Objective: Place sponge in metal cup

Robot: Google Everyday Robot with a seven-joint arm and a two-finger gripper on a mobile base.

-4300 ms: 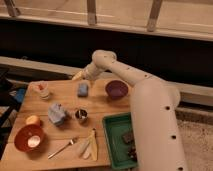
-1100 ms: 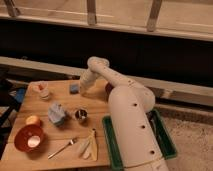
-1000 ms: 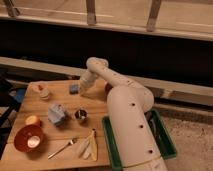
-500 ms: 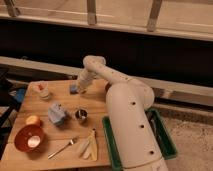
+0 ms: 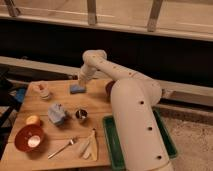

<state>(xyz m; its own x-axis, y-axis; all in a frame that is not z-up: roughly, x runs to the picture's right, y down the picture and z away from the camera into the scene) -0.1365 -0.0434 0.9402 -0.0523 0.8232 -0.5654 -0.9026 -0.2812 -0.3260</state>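
Wooden table | jaws at sponge | metal cup well apart

Wooden table: sponge beneath gripper, metal cup, cloth, bowl.

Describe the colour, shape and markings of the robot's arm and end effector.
The arm is off-white, built of thick, rounded tubular segments that narrow toward the tip, with small dark dots along its shell. No loose cables show. The end effector, at the blue sponge, looks equally pale and slim.
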